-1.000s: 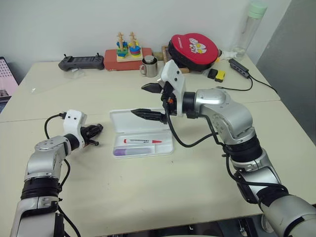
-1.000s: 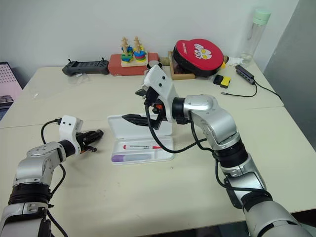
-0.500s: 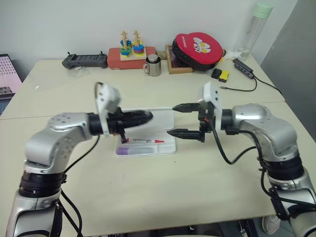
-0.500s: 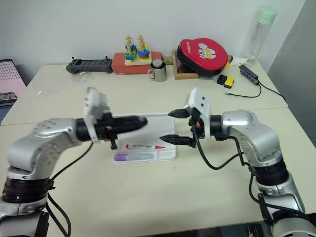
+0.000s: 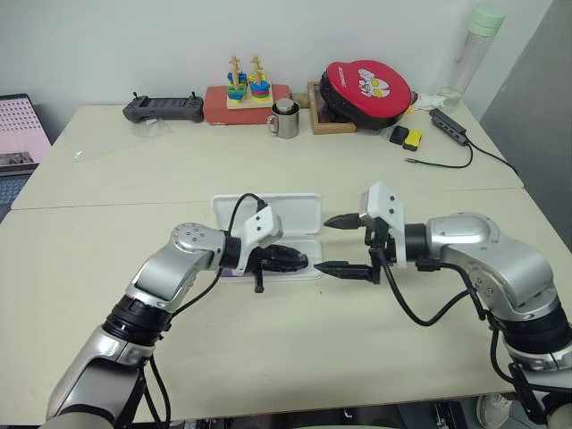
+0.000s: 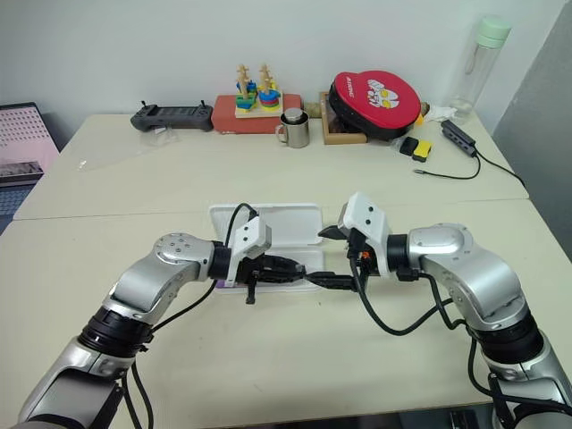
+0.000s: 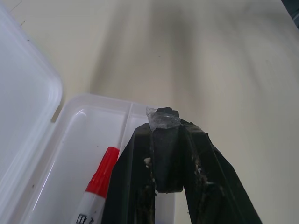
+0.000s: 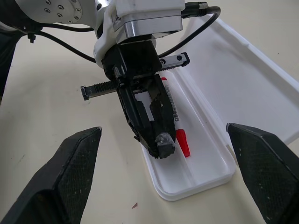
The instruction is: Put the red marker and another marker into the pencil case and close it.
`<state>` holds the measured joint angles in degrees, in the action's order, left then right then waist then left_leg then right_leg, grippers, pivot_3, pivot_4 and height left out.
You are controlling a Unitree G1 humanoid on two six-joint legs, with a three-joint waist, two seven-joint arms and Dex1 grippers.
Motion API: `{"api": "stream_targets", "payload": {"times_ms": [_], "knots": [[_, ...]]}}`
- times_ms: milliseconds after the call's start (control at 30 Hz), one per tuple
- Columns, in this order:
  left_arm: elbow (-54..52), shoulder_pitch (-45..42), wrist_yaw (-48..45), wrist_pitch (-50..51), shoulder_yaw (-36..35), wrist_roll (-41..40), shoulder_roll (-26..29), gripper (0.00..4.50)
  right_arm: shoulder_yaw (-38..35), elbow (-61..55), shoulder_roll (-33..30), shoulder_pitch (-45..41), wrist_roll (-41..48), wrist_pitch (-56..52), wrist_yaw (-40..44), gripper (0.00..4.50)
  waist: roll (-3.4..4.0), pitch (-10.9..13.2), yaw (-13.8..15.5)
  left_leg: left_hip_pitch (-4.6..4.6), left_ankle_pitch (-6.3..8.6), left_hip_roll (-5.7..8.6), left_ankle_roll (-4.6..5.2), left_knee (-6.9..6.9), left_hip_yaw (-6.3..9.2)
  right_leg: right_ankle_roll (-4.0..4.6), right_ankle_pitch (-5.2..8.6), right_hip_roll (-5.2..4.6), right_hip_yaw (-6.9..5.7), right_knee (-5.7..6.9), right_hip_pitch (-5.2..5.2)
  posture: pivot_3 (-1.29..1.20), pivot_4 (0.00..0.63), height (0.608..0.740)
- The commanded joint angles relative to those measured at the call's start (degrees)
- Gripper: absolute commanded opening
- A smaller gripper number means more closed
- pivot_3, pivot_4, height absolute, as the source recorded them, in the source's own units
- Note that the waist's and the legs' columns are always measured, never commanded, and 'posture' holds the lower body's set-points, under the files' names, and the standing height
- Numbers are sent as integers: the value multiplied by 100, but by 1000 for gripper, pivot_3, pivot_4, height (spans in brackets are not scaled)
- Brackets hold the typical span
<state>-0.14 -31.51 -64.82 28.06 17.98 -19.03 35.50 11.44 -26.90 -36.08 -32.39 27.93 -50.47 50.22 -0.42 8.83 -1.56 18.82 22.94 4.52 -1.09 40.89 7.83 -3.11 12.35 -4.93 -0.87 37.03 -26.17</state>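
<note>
The white pencil case lies open in the middle of the table, its lid flat behind the tray. The red marker lies in the tray, its red cap toward the tray's right end. A purple end of another marker peeks out at the tray's left; the rest is hidden under my left arm. My left gripper is shut and empty, low over the tray's right half and pointing right. My right gripper is open and empty just off the case's right end, facing the left gripper, its fingers wide apart.
Along the table's far edge stand a black controller, a ring-stacking toy, a steel mug, a red round pouch and a clear bottle. A cable with a hub trails at the far right.
My left arm has swung right, from left of the case to low over its tray. My right gripper has drawn back from above the lid to the case's right end, staying open.
</note>
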Motion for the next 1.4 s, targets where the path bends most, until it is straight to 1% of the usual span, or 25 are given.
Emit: {"api": "stream_targets", "payload": {"times_ms": [33, 167, 233, 267, 300, 333, 433, 600, 633, 733, 800, 933, 1067, 1100, 1200, 1233, 1300, 1333, 1367, 1400], "knots": [[-44, -101, -62, -99, -25, 103, -31, 429, -50, -261, -1, 3, 56, 7, -94, 4500, 0, 0, 0, 0, 0, 0, 0, 0, 0, 0, 0, 0, 1, 0, 0, 0, 150, 740], [-34, -93, -84, -110, -14, 191, -72, 429, -7, -241, 53, -1, 56, 34, -162, 4500, 0, 0, 0, 0, 0, 2, 0, 1, -1, 0, 0, 0, 0, 0, 0, 0, 150, 740], [-29, -97, -88, -102, -36, 210, -104, 1132, 2, -230, 71, -9, 65, 45, -185, 4500, 0, 0, 1, 0, 0, 1, 0, 1, 0, 0, 0, 0, -1, 0, 0, 0, 150, 740], [-26, -104, -84, -85, -54, 198, -135, 1175, 3, -224, 80, -12, 73, 52, -195, 4500, 0, 0, 1, 0, 0, 1, 0, 1, 0, 0, 0, 0, -1, 0, 0, 0, 150, 740], [-26, -104, -88, -68, -73, 180, -165, 1348, 6, -221, 84, -10, 78, 57, -204, 4500, -1, 0, 2, 0, 0, 1, 0, 1, 0, 0, 0, 0, 0, 0, 1, 0, 150, 740], [-27, -104, -90, -59, -85, 177, -186, 1627, 8, -220, 87, -8, 82, 61, -211, 4500, -1, 0, 2, 1, 0, 1, 0, 1, 0, 0, 0, 0, 0, 0, 1, 0, 150, 740], [-35, -97, -93, -52, -102, 193, -222, 2258, 8, -211, 91, -4, 85, 62, -223, 4500, -1, 0, 0, 0, 0, 1, 0, 2, 0, 0, 0, 0, 0, 0, 1, 0, 150, 740], [-13, -114, -14, -73, -136, 227, -279, 3222, -18, -204, 88, -5, 104, 53, -227, 4500, -1, 0, 1, 0, 0, 2, 0, 2, -1, 0, 0, 0, 0, 1, 1, 0, 150, 740], [-2, -126, 17, -65, -168, 216, -300, 3504, -28, -193, 92, -5, 109, 58, -226, 4500, -1, 0, 1, 0, 0, 2, 0, 2, 0, 0, 0, 0, 0, 1, 1, 0, 150, 740], [-89, -140, 135, 26, -379, 118, -302, 4078, -70, -143, 123, -30, 133, 85, -223, 4500, -1, 0, 1, 0, 0, 1, 0, 2, 0, 0, 0, 0, 0, 1, 1, 0, 150, 740], [-304, -77, 279, 205, -696, -70, -238, 4461, -144, -52, 206, -148, 174, 119, -232, 4500, -1, 0, -1, 0, 0, 1, 0, 2, 0, 0, 0, 0, 1, 2, 1, 0, 150, 740], [-903, 269, 589, 684, -1477, -520, -18, 4461, -295, 482, 473, -711, 176, 229, -255, 4500, -1, 0, -42, -1, 0, -1, 0, 2, -3, 0, 0, 1, 1, 3, -2, 0, 150, 740], [-1658, 788, 1015, 1254, -2359, -1009, 229, 4461, -302, 1473, 829, -1448, 11, 449, -302, 4500, 1, 0, -79, -5, 0, -5, 0, -2, -12, 0, 0, 4, 7, 3, -6, 0, 150, 740], [-1849, 941, 1156, 1412, -2661, -1167, 273, 4461, -271, 1897, 953, -1682, -112, 576, -337, 4500, 0, 0, -74, -5, 0, -4, 0, -3, -8, 0, 0, 2, 5, 5, -6, 0, 150, 740], [-2222, 1410, 1511, 1682, -3475, -1460, 396, 4500, -119, 3440, 1318, -2424, -650, 1088, -567, 4021, 0, 0, -85, -5, 0, -5, 0, -3, -4, 1, 0, 3, 4, 4, -5, 0, 150, 740], [-2285, 1588, 1595, 1684, -3699, -1484, 434, 4500, -34, 3978, 1450, -2682, -859, 1278, -643, 3665, 0, 0, -92, -5, 0, -4, 0, -2, -7, 2, -1, 3, 4, 3, -5, 0, 150, 740], [-2369, 1800, 1714, 1695, -3948, -1555, 471, 4500, 81, 4726, 1635, -3027, -1161, 1595, -674, 3301, 0, 0, -59, -6, 0, -4, 0, -3, -4, 2, -1, 3, 2, 4, -4, 0, 150, 740], [-2394, 1895, 1756, 1708, -4083, -1628, 473, 4500, 163, 5165, 1758, -3221, -1353, 1794, -730, 2982, 0, 0, -69, -4, 0, -3, 0, -3, 5, 3, -1, 2, -5, 2, -3, 0, 150, 740], [-2412, 1950, 1792, 1718, -4158, -1692, 474, 4500, 204, 5477, 1841, -3351, -1484, 1950, -749, 2839, 0, 0, -61, -6, 0, -4, 0, -5, -6, 3, -1, 2, -3, 0, -4, 0, 150, 740], [-2425, 1996, 1821, 1703, -4205, -1724, 482, 4500, 242, 5758, 1922, -3457, -1600, 2101, -753, 2555, 0, 0, -76, -1, 0, -1, 0, -4, 4, 3, -1, -1, -7, 0, -4, 0, 150, 740]]}}
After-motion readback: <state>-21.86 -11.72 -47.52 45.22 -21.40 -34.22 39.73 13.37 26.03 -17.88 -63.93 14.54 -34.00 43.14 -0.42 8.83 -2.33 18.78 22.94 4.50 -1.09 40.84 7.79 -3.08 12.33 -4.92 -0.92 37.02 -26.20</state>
